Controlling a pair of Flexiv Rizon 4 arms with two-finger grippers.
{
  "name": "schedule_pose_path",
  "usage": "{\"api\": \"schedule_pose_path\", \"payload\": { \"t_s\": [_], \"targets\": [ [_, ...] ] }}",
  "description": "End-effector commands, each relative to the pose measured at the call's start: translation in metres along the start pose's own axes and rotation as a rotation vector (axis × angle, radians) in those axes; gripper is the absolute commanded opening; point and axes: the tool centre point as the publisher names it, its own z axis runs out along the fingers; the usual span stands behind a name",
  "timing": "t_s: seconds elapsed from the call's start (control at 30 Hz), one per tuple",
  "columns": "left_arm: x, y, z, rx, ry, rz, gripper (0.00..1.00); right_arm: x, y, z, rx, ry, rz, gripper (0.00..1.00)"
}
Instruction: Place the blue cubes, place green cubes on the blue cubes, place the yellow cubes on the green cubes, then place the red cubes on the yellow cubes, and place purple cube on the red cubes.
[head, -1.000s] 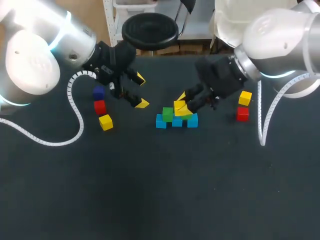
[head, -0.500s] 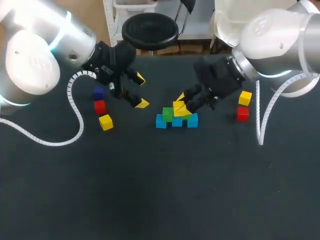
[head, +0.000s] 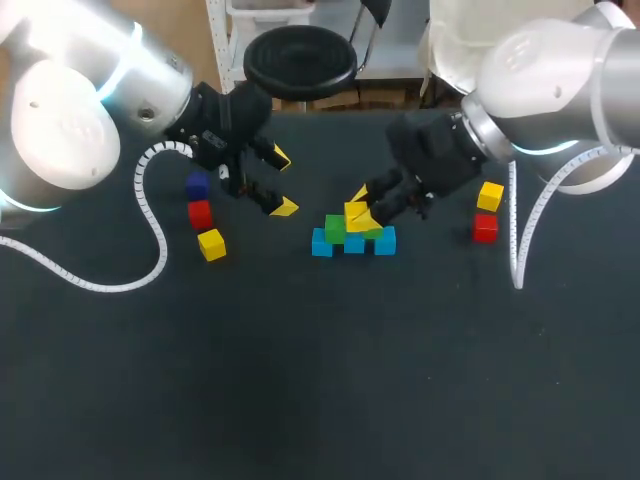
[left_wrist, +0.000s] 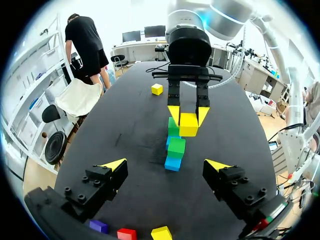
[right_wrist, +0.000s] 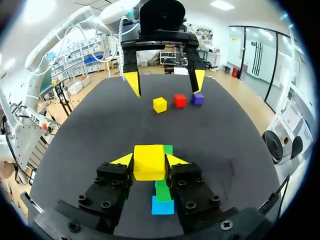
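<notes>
Your right gripper (right_wrist: 149, 159) clasps a yellow cube (right_wrist: 148, 169) just above the green cubes (head: 336, 230) resting on the blue cubes (head: 321, 244). Your left gripper (head: 283, 182) hangs spread, holding nothing.

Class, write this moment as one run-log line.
right tool: shut on yellow cube over green cubes | left tool: open, empty | blue cubes: placed

This is looking like a robotics lab: the white, jointed left arm (head: 60, 110) and right arm (head: 550, 70) are leaning in from ten and two o'clock over a black table (head: 320, 380), where small coloured cubes (head: 211, 244) are lying.
</notes>
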Motion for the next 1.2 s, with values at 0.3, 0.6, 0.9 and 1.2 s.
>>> {"api": "schedule_pose_path", "payload": {
  "t_s": [0.3,0.6,0.9,1.2],
  "targets": [
    [0.0017,-0.0005,-0.0003,-0.001,-0.006,0.004,1.0,-0.0013,-0.0061,-0.0037,0.005,0.006,-0.005,0.0],
    [0.0017,-0.0005,-0.0003,-0.001,-0.006,0.004,1.0,0.0014,-0.0092,-0.0009,0.004,0.009,0.0,0.0],
    [0.0017,-0.0005,-0.0003,-0.001,-0.006,0.004,1.0,0.0027,-0.0099,0.0023,0.029,0.002,-0.018,0.0],
    [0.0017,-0.0005,-0.0003,-0.001,-0.006,0.004,1.0,0.0033,-0.0096,0.0022,0.046,0.003,-0.033,0.0]
  ]
}}
